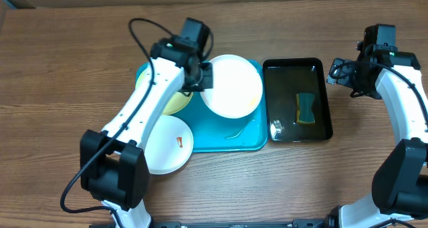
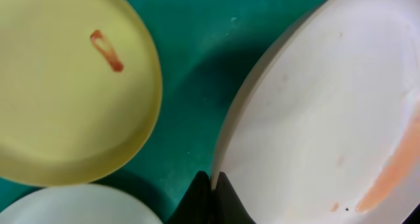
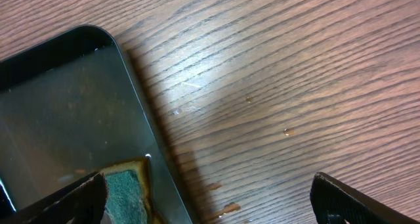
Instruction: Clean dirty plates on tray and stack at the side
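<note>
Three plates are in view, each marked with a smear. Nearest the robot, a white plate (image 1: 166, 148) lies across the near-left corner of the tray (image 1: 254, 141), partly over the table (image 1: 281, 188); it carries a small orange-red smear (image 1: 179, 142). Next, the pale yellow-green plate (image 2: 65, 99) lies flat on the tray's left side and bears one red streak (image 2: 105, 50). Just beside it, the left gripper (image 2: 211, 178) is clenched on the rim of the second white plate (image 2: 315, 119), which shows an orange smudge (image 2: 387, 178) near its edge. The shadow beneath suggests this plate is raised off the tray floor at the gripped side. Farther right, just beside the tray, the black tray (image 1: 294, 61) holds water (image 1: 287, 87) and a green sponge (image 1: 305, 107). Beyond it, the right gripper (image 3: 209, 184) hovers over bare table, jaws spread wide, holding nothing.

Assessment: the step in hand is presenting one soiled plate for wiping. The next move calls for the left arm to carry the plate over to the black tray. No stack is formed yet.
</note>
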`<control>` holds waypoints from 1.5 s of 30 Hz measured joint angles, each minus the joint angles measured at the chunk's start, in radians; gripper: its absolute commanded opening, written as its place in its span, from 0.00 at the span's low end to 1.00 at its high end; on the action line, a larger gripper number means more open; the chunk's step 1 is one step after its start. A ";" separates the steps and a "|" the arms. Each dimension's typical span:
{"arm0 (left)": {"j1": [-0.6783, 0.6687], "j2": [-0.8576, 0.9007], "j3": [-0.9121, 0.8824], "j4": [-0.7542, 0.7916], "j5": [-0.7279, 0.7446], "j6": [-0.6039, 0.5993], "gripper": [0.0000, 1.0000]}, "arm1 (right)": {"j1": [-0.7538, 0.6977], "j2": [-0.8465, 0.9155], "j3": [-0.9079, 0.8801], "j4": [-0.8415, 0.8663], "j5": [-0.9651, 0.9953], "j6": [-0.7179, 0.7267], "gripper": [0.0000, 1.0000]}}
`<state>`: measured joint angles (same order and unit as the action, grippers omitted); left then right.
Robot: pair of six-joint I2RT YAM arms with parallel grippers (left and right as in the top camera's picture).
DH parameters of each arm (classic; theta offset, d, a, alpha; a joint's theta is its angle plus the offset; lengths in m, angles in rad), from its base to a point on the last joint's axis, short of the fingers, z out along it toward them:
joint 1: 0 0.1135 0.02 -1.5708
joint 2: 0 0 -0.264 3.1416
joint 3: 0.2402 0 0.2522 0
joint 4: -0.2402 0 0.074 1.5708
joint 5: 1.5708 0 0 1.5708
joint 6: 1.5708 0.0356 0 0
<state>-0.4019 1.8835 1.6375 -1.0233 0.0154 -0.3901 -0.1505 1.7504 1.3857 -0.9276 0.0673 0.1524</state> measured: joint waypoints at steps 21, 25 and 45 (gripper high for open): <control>-0.290 0.000 0.003 0.329 -0.314 -0.068 0.04 | 0.000 0.000 0.000 0.000 0.000 0.001 1.00; -0.351 0.000 0.003 0.385 -0.430 -0.046 0.04 | 0.000 0.000 0.000 0.000 0.000 0.001 1.00; -0.536 0.000 0.003 0.555 -0.953 0.253 0.04 | 0.000 0.000 0.000 0.000 0.000 0.001 1.00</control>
<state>-0.9379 1.8835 1.6409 -0.4683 -0.9379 -0.1375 -0.1505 1.7504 1.3857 -0.9276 0.0669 0.1535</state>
